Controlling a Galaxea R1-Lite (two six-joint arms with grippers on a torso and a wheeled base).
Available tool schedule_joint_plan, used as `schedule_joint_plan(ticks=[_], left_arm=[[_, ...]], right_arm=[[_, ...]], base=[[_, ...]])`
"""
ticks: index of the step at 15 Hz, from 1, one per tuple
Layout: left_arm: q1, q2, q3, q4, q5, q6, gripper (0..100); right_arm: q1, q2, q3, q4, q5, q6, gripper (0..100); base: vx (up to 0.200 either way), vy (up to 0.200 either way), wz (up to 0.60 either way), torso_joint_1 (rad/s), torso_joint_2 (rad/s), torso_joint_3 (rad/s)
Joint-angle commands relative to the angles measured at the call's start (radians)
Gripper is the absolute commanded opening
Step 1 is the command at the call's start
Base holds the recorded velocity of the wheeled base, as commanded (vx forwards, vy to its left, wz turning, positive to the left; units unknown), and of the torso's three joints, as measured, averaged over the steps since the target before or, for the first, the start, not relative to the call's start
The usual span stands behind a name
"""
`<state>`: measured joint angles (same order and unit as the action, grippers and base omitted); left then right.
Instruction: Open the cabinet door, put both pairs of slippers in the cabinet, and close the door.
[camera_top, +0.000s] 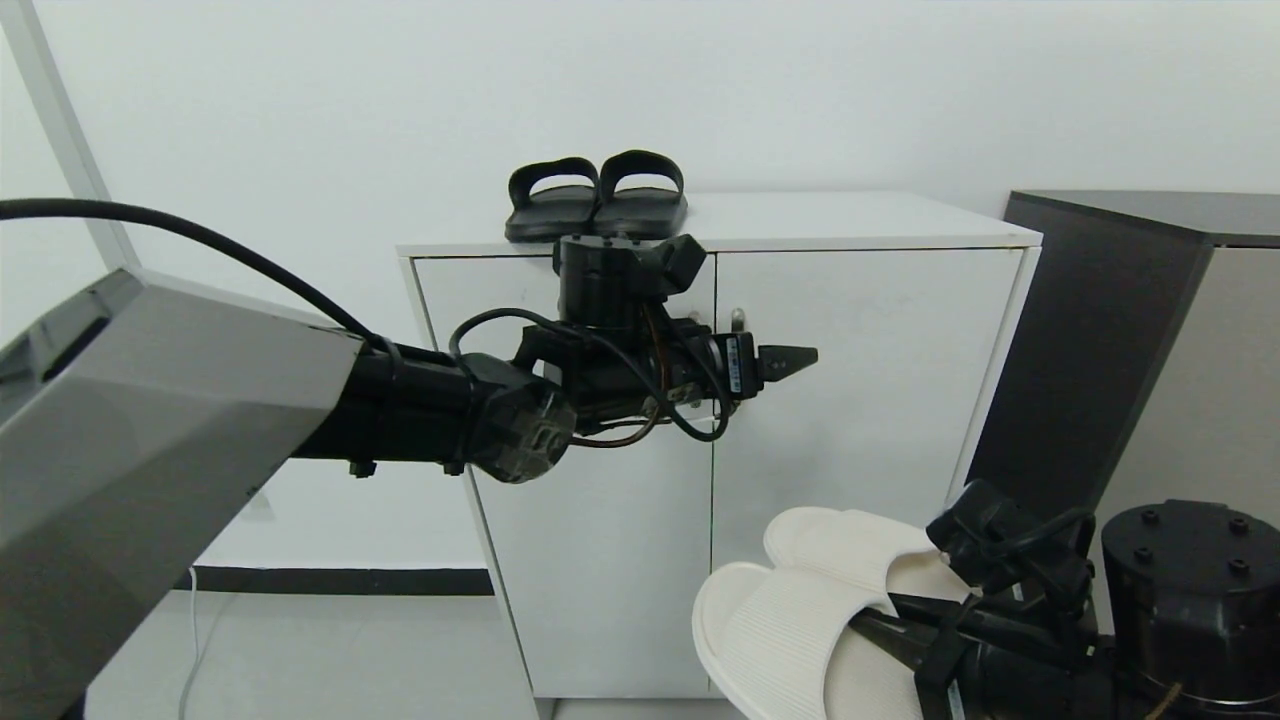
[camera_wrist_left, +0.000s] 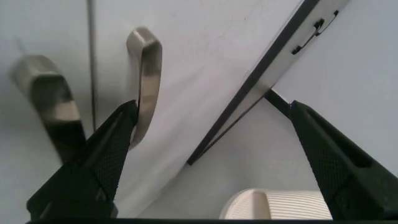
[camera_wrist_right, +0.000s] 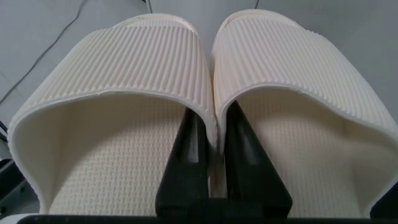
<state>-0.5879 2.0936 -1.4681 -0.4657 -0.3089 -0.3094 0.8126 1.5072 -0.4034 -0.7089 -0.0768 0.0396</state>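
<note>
We are barely starting: cabinet doors (camera_top: 860, 420) shut, left jaws gaping beside a handle (camera_wrist_left: 144, 81), right jaws clamping white slippers (camera_wrist_right: 205, 93), black slippers (camera_top: 597, 197) untouched.

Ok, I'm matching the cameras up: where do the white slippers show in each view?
Head view: white slippers lower right, in the right gripper, before the cabinet.
Left wrist view: one toe at the bottom edge, past the cabinet.
Right wrist view: both centre, gripper between them.
Shared landmark: the cabinet, head and left wrist views.
</note>
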Motion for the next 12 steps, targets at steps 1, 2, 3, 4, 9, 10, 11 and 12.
schedule_joint_plan(ticks=[1, 2, 3, 4, 9, 10, 11, 12], left_arm=[[-0.009, 0.023, -0.02, 0.01, 0.001, -0.002, 100], [-0.009, 0.023, -0.023, 0.012, 0.001, -0.002, 100], [-0.009, 0.023, -0.023, 0.012, 0.001, -0.002, 0], [-0.009, 0.02, -0.02, 0.012, 0.001, -0.002, 0], [-0.01, -0.03, 0.068, 0.007, 0.001, -0.002, 0], [-0.01, -0.05, 0.094, 0.006, -0.001, -0.002, 0], [-0.017, -0.083, 0.13, 0.004, -0.001, -0.004, 0], [-0.021, -0.107, 0.161, 0.002, -0.001, -0.002, 0]], right_arm=[[0.0, -0.001, 0.0, 0.0, 0.0, 0.0, 0], [0.0, -0.002, 0.002, 0.0, 0.0, 0.0, 0], [0.004, -0.004, 0.003, 0.0, 0.003, -0.001, 0], [0.004, -0.007, 0.006, 0.0, 0.006, -0.001, 0], [0.008, -0.035, 0.028, 0.0, 0.043, 0.0, 0], [0.008, -0.039, 0.035, 0.002, 0.054, 0.0, 0], [0.011, -0.044, 0.043, 0.0, 0.072, -0.001, 0], [0.016, -0.05, 0.048, 0.002, 0.081, -0.003, 0]], base=[[0.0, 0.0, 0.0, 0.0, 0.0, 0.0], [0.0, 0.0, 0.0, 0.0, 0.0, 0.0], [0.0, 0.0, 0.0, 0.0, 0.0, 0.0], [0.0, 0.0, 0.0, 0.0, 0.0, 0.0], [0.0, 0.0, 0.0, 0.0, 0.0, 0.0], [0.0, 0.0, 0.0, 0.0, 0.0, 0.0], [0.0, 0.0, 0.0, 0.0, 0.0, 0.0], [0.0, 0.0, 0.0, 0.0, 0.0, 0.0]])
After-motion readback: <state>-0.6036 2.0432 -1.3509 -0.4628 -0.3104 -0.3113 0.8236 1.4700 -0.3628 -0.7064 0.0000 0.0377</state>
